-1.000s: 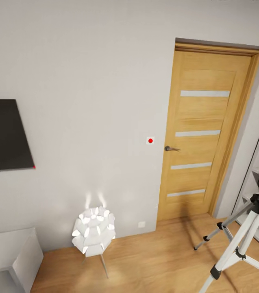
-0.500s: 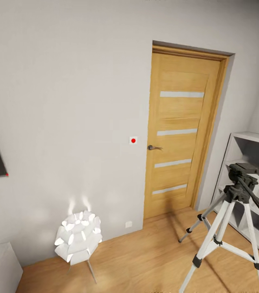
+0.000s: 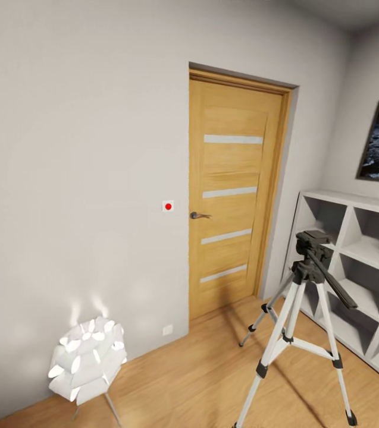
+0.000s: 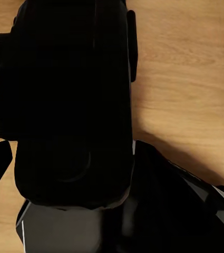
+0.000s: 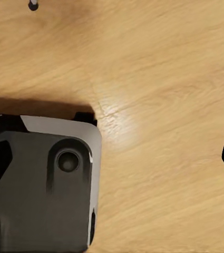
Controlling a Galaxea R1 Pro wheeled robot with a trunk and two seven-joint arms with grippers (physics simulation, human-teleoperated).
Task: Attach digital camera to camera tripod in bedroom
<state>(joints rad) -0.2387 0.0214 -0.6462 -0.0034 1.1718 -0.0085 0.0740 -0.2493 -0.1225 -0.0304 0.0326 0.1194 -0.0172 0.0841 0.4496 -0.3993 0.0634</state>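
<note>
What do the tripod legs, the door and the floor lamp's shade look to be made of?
Camera tripod: legs look like silver-grey metal with a smooth sheen, with black, probably plastic, joints and feet. Door: warm wood or wood veneer with visible grain and pale horizontal strips, maybe frosted glass. Floor lamp: shade of white, translucent petals, paper or plastic; unclear which.

The head camera looks forward and slightly down across the room: a tall wooden door with pale glass strips (image 3: 232, 190) sits at centre frame, a silver-legged tripod with a black head (image 3: 299, 321) at lower right. Both wrist cameras face straight down, close above the light wood plank floor (image 5: 164, 95), the surface all three views share.
</note>
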